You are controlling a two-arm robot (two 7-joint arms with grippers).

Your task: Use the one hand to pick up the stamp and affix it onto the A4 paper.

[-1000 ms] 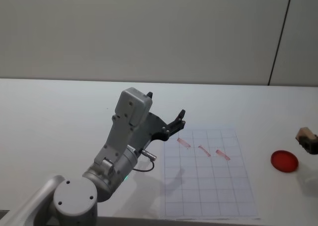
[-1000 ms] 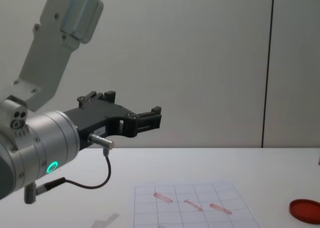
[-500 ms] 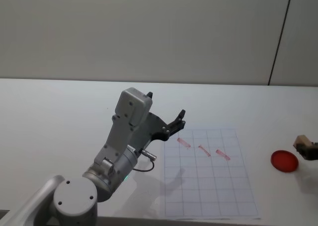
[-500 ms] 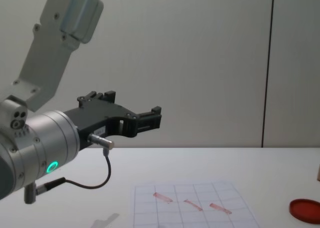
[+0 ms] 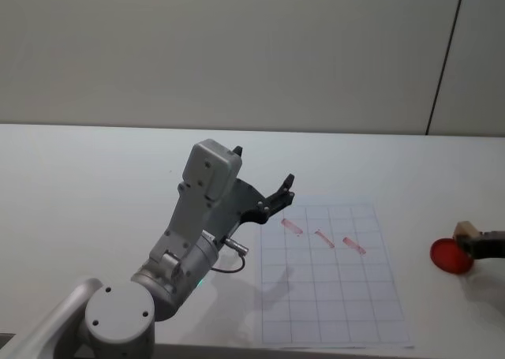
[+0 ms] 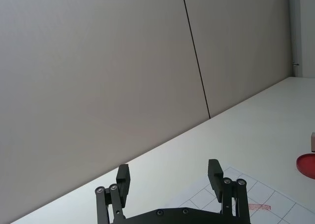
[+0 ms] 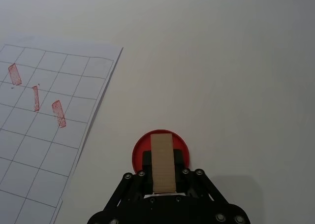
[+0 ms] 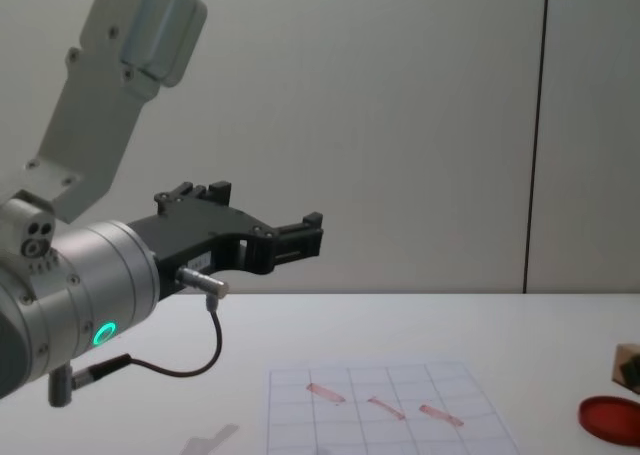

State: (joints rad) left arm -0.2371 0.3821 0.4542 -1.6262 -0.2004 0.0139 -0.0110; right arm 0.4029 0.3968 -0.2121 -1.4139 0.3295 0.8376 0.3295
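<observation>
right gripper [image 7: 162, 177], clamped on the wooden stamp [image 7: 162, 162], has dropped from a second ago to just over the red ink pad [image 5: 450, 256] right of the a4 paper [image 5: 335, 284], likely inking; left gripper [image 6: 170, 177] parked raised, fingers spread.

The stamp [image 7: 163, 161] is light tan wood, plain on its top face, held between the black fingers of the right gripper [image 7: 164, 180]. Just beyond those fingers lies the ink pad [image 7: 160, 152], a flat solid red. Farther out from the gripper, the A4 paper [image 7: 47, 130] is white with a pale grey grid of squares and three slanted red stamped marks [image 7: 58, 113] (slightly blotchy). The table [image 7: 221, 61] is plain white. The left gripper [image 5: 278, 197] is black on a silver-grey arm with a green-lit ring.
</observation>
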